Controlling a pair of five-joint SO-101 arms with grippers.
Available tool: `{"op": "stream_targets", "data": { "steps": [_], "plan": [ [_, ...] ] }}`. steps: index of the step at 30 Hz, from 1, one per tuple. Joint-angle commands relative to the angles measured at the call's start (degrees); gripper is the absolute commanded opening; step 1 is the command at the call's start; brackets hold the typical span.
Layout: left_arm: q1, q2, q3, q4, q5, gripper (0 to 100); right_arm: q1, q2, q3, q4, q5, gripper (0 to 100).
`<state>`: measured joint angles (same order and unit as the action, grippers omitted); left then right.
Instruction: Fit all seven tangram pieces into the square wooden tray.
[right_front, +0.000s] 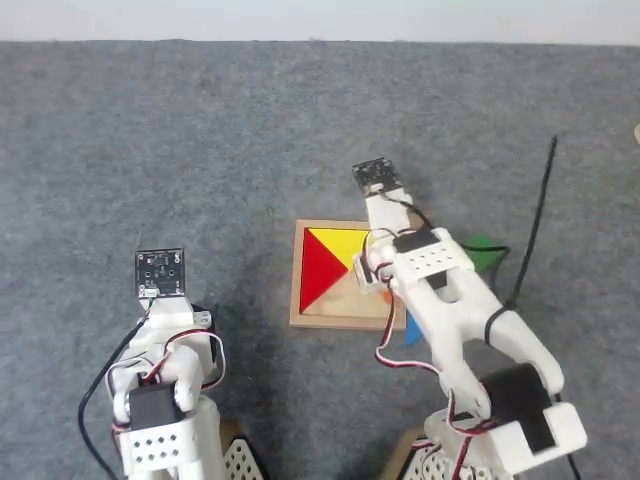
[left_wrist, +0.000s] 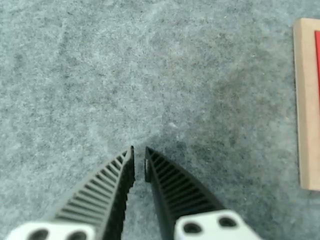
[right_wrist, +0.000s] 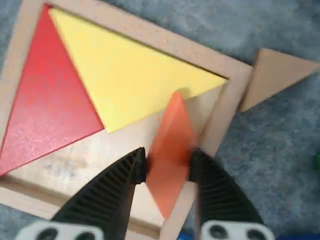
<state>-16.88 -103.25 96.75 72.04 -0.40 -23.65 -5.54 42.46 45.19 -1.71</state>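
1. Square wooden tray (right_front: 296, 300): lying flat on the grey counter (right_front: 200, 140), in front of the right arm (right_front: 455, 300). One rim is showing at the edge of the left wrist view (left_wrist: 306, 100).

2. Red triangle (right_wrist: 45, 105): sitting flat in the tray, filling one side, a shorter edge meeting the yellow triangle.

3. Yellow triangle (right_wrist: 125, 80): sitting flat in the tray along the adjoining rim (right_wrist: 150, 35).

4. Orange piece (right_wrist: 170, 155): being held tilted above the tray's bare floor, close to the rim, with its far tip reaching the yellow triangle's edge.

5. Right hand (right_wrist: 168, 165): clamping the orange piece between both fingers.

6. Left hand (left_wrist: 139, 160): hovering over bare counter well to the side of the tray, fingers resting almost together, gripping nothing.

7. Tan triangle (right_wrist: 272, 75): lying on the counter just outside a tray corner.

8. Green piece (right_front: 485, 255) and blue piece (right_front: 412, 327): lying on the counter beside the tray, partly covered by the right arm.
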Motion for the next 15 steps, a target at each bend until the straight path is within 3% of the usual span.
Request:
{"op": "stream_targets", "data": {
  "steps": [1, 15],
  "plan": [
    [0.4, -1.0, -0.3, 0.2, -0.3, 4, 2.0, 0.5, -0.9, 1.4, 0.2, 4.9],
    [0.4, -1.0, -0.3, 0.2, -0.3, 4, 10.4, 0.5, -1.1, 2.6, -2.8, 3.2]
  ]
}}
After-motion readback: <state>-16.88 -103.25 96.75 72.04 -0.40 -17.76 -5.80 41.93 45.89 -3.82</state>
